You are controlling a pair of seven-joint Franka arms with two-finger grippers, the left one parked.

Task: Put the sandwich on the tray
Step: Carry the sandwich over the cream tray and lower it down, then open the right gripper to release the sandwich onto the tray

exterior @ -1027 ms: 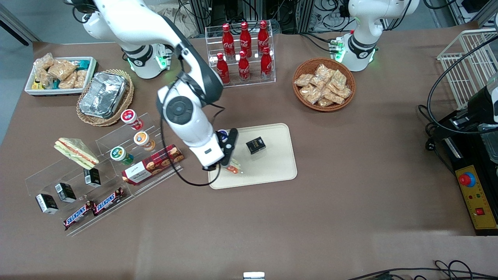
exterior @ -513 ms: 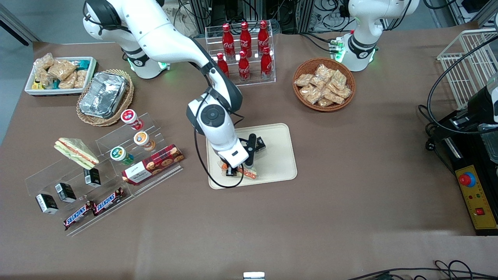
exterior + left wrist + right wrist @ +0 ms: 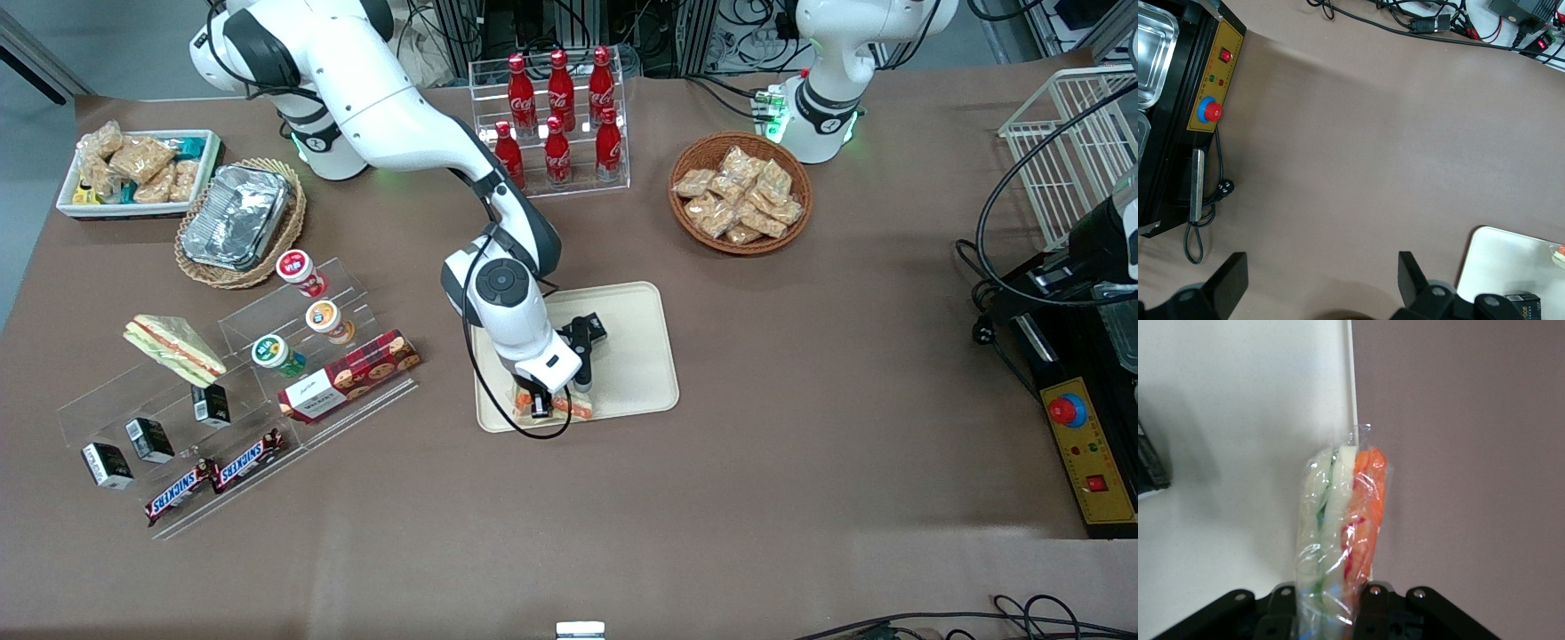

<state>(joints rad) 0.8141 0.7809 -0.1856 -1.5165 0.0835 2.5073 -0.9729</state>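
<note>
You had the gripper (image 3: 551,404) low over the tray (image 3: 636,378), at the edge nearest the front camera. The fingers (image 3: 1373,608) were clamped on the sandwich (image 3: 1338,540), one on each flat face, so the wrapped wedge stood out from between them with its orange filling showing. In the front view the sandwich (image 3: 569,406) sat at the tray's rim, partly hidden by the wrist. A small black box (image 3: 591,327) lay on the tray, farther from that camera.
</note>
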